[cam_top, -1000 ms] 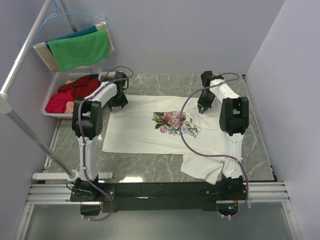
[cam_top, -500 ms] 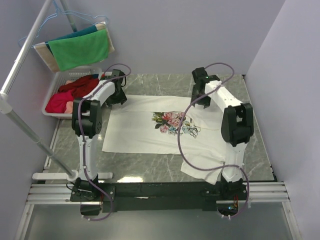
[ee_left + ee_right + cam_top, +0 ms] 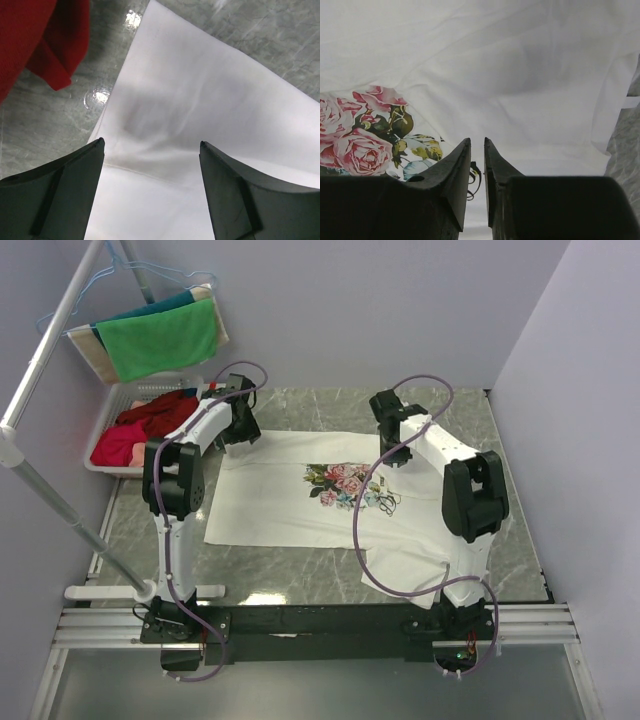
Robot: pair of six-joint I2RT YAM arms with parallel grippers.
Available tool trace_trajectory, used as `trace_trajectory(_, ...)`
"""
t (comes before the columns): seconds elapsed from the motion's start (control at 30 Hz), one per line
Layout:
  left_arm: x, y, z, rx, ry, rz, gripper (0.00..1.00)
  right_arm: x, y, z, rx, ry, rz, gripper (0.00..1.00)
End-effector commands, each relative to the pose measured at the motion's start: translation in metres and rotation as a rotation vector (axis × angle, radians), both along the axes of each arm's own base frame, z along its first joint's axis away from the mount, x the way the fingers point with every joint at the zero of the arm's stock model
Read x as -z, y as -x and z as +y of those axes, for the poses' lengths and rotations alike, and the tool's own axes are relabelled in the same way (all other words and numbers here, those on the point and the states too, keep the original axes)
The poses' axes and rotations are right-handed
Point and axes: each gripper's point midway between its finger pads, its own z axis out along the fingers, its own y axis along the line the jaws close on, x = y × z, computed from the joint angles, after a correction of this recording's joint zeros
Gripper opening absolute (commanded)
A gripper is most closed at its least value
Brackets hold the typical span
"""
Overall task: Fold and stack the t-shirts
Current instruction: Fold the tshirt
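Observation:
A white t-shirt (image 3: 290, 505) with a pink-rose print (image 3: 342, 483) and dark script lies spread face up on the marble table (image 3: 300, 565). One part hangs toward the near right edge. My left gripper (image 3: 242, 430) hovers over the shirt's far left corner, its jaws wide apart. In the left wrist view this gripper (image 3: 151, 142) has flat white cloth (image 3: 200, 100) below it. My right gripper (image 3: 390, 440) is above the shirt's far right part. In the right wrist view its fingers (image 3: 477, 140) stand a narrow gap apart over the cloth (image 3: 520, 75), with nothing between them.
A white basket (image 3: 108, 462) of red clothes (image 3: 40, 40) stands at the far left, close to my left gripper. Green and teal cloths (image 3: 160, 340) hang on a rack above it. A slanted rack pole (image 3: 50, 500) crosses the left side. Walls close the back and right.
My right arm rose and turned over the shirt's far right part; its jaws widened, then narrowed. My left gripper edged slightly back and opened wider.

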Motion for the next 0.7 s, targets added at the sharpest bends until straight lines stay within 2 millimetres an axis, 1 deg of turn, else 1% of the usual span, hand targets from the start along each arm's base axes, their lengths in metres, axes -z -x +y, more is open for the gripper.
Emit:
trace_trajectory(0.0, -0.029, -0.010, -0.007, 0.024, 0.021, -0.076, 0.82, 0.000, -0.008, 0.004, -0.026, 0.013, -0.022, 0.23)
trace_trajectory(0.07, -0.025, -0.008, -0.006, 0.022, 0.016, -0.064, 0.83, 0.003, -0.006, 0.011, -0.045, 0.006, -0.010, 0.23)
trace_trajectory(0.27, -0.022, -0.008, -0.004, 0.021, 0.012, -0.060, 0.83, 0.024, 0.002, 0.018, -0.063, 0.005, 0.051, 0.21)
trace_trajectory(0.47, -0.018, -0.008, -0.003, 0.021, 0.000, -0.049, 0.83, 0.026, 0.008, 0.028, -0.090, -0.013, 0.078, 0.20)
trace_trajectory(0.53, -0.016, -0.009, -0.004, 0.020, 0.002, -0.049, 0.83, 0.027, 0.010, 0.028, -0.092, -0.006, 0.083, 0.20)
trace_trajectory(0.67, -0.013, -0.011, -0.006, 0.024, 0.011, -0.043, 0.83, 0.040, 0.014, 0.025, -0.082, 0.017, 0.117, 0.20)
